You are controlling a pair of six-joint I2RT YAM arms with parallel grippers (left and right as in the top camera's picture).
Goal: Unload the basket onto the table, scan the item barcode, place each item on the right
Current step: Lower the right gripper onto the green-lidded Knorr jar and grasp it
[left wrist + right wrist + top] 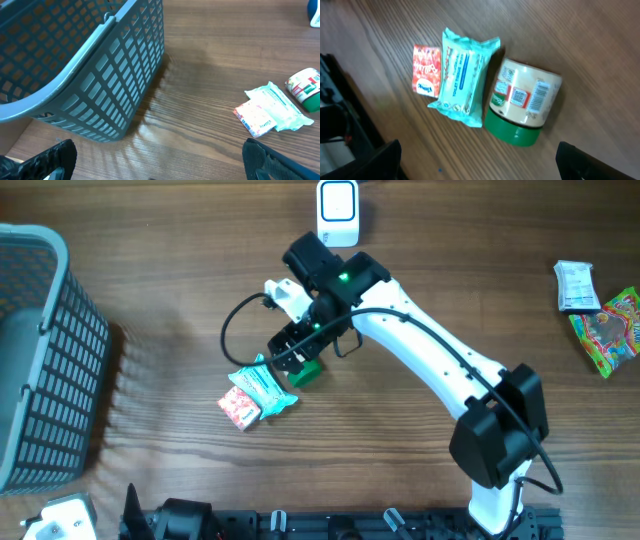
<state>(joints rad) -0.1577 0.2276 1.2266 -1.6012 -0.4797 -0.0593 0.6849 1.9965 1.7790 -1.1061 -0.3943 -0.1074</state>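
beneath right hand [476, 159], jar [525, 100] lies sideways

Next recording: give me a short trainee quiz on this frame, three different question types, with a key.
1. True or false: the right gripper is open, holding nothing.
2. The jar has a lid that is: A red, B green, C blue.
3. What lies between the red packet and the jar?
Key: 1 true; 2 B; 3 the tissue pack.
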